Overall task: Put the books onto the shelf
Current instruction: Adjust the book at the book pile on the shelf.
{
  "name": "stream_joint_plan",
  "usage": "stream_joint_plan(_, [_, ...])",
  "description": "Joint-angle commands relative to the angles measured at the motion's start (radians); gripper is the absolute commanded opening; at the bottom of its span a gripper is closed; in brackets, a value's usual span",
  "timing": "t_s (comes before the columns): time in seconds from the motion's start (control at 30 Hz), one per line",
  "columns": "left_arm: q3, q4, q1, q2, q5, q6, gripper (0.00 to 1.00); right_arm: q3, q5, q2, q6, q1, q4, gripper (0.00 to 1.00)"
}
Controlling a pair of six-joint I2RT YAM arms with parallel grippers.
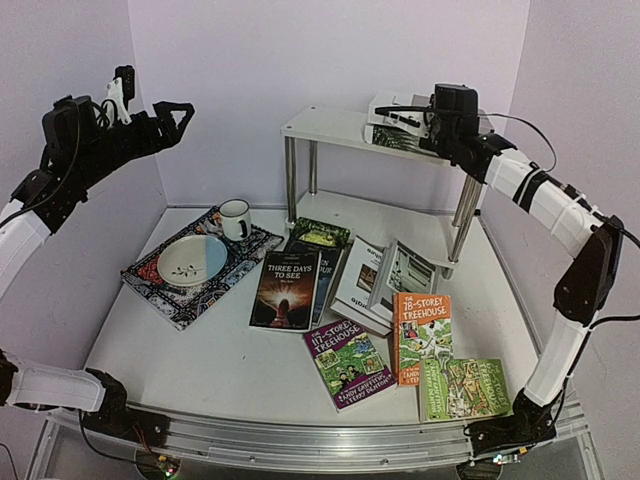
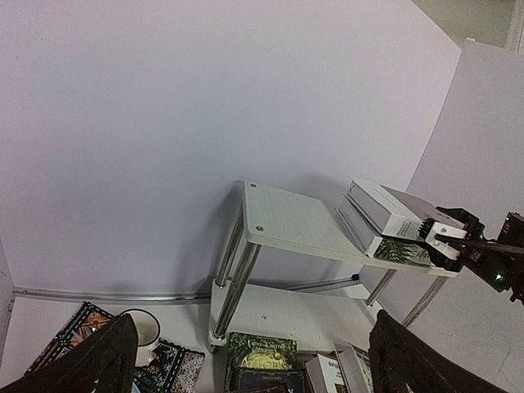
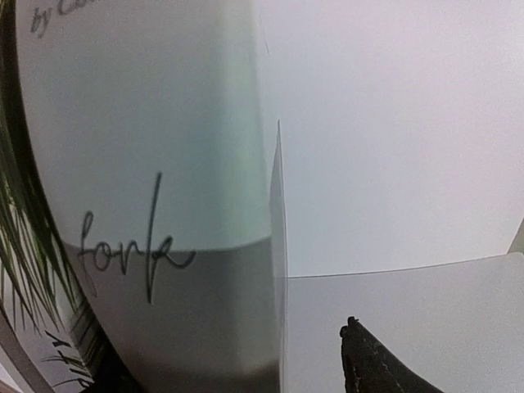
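Note:
The white two-tier shelf [image 1: 330, 125] stands at the back. Two large white hardback books [image 1: 395, 112] lie stacked at the right end of its top board [image 2: 295, 221]. My right gripper [image 1: 425, 125] is at the right end of that stack, open. In the right wrist view the top book's cover [image 3: 147, 164] fills the left and one dark fingertip [image 3: 368, 360] stands apart from it. More books lie on the table: a dark novel [image 1: 287, 288], a purple Treehouse [image 1: 350, 362], an orange one [image 1: 423, 335] and a green one [image 1: 463, 388]. My left gripper [image 1: 150, 100] hangs high at the left, open and holding nothing.
A patterned mat [image 1: 150, 285] with a plate [image 1: 192, 260] and a white mug [image 1: 235, 218] lies at the left of the table. White and green books [image 1: 385, 280] crowd the front of the shelf's lower board [image 2: 327, 315]. Walls close in behind and on both sides.

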Motion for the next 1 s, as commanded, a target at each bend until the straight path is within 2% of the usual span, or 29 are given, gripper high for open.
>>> stream_joint_plan(0.0, [0.008,0.028,-0.001,-0.001,0.005,-0.001,1.00,0.013,0.008,-0.041,0.028,0.009,-0.006,0.71])
stream_joint_plan(0.57, [-0.008,0.027,-0.001,-0.014,0.000,0.003,1.00,0.055,0.055,-0.028,0.017,0.044,-0.040,0.73])
stream_joint_plan(0.8, [-0.010,0.028,-0.001,-0.019,0.000,0.001,1.00,0.062,0.072,-0.037,0.043,0.045,-0.090,0.97])
stream_joint_plan(0.97, [-0.009,0.028,-0.001,-0.015,0.003,-0.003,1.00,0.060,0.071,-0.053,0.056,0.046,-0.110,0.98])
